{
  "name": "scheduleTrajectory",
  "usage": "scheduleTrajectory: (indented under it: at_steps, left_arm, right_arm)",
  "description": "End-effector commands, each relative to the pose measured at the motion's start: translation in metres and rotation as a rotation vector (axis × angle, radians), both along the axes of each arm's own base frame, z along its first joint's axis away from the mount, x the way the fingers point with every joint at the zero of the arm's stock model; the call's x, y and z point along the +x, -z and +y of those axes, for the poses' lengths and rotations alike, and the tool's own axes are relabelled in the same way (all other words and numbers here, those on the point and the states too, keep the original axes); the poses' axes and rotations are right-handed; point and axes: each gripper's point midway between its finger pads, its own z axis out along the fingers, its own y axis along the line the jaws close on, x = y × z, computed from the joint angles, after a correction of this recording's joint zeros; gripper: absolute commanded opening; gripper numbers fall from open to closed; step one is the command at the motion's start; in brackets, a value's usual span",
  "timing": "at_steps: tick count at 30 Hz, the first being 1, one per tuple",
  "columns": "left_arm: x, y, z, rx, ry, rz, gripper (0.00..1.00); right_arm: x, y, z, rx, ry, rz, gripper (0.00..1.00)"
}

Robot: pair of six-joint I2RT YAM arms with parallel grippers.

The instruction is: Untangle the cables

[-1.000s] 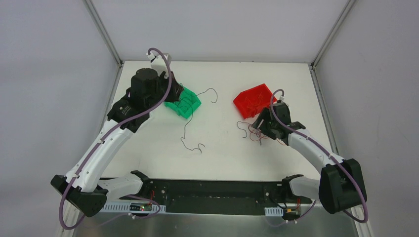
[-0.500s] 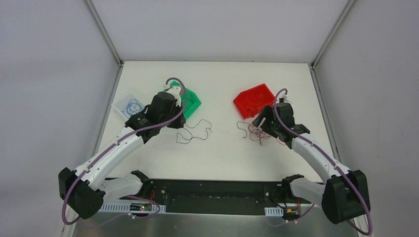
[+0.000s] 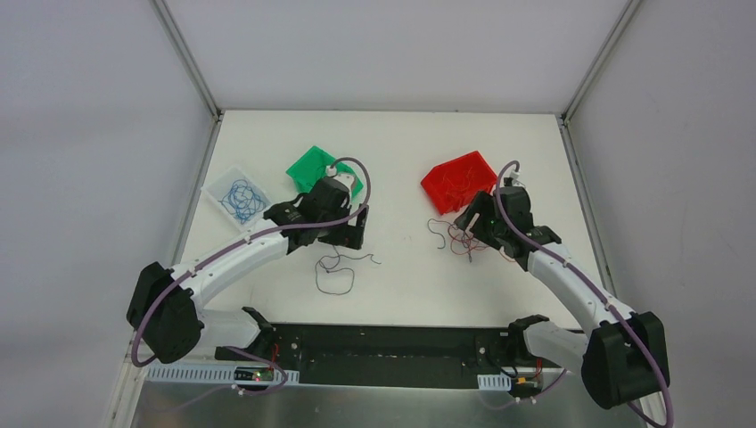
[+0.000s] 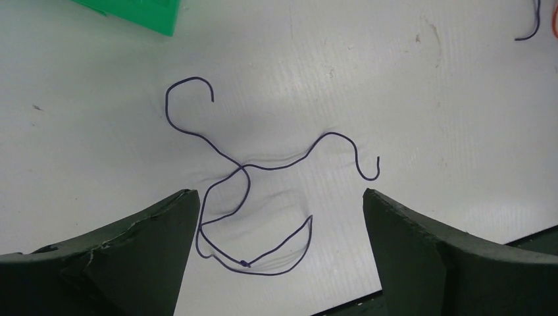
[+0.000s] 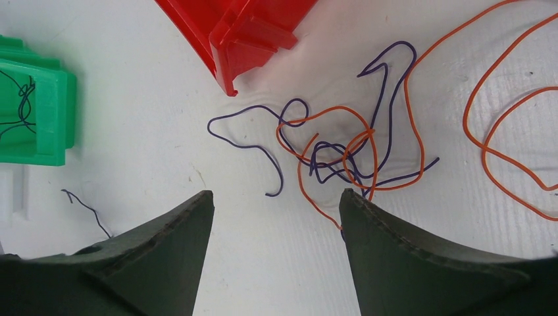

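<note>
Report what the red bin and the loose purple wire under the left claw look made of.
Red angular bin: rigid plastic, likely moulded or printed; crisp edges, uniform colour, slight sheen. Thin dark purple wire: probably a plastic-insulated strand, smooth and matte; it holds loose curves. Core not visible.

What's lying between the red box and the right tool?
A tangle of orange and purple wires lies between the red box and the open right tool, seen in the right wrist view.
</note>
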Motion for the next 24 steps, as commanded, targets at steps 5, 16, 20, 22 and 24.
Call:
scheduleTrajectory:
  at_steps: [5, 16, 20, 22, 24]
  left_arm:
    - [-0.011, 0.032, 0.015, 0.146, 0.008, 0.006, 0.99]
    - [-0.021, 0.074, 0.021, 0.26, 0.015, 0.144, 0.99]
    - [-0.019, 0.089, 0.021, 0.304, 0.022, 0.176, 0.98]
    - [-0.019, 0.097, 0.02, 0.315, 0.029, 0.2, 0.97]
    - [-0.02, 0.103, 0.017, 0.307, 0.032, 0.218, 0.94]
  right_arm:
    - [-0.001, -0.011, 0.004, 0.019, -0.024, -0.046, 0.73]
    - [0.002, -0.015, 0.006, 0.031, -0.028, -0.057, 0.73]
    - [-0.001, -0.016, 0.006, 0.032, -0.03, -0.061, 0.73]
    - [-0.001, -0.017, 0.005, 0.03, -0.032, -0.062, 0.73]
    - [-0.002, -0.018, 0.005, 0.029, -0.035, -0.065, 0.73]
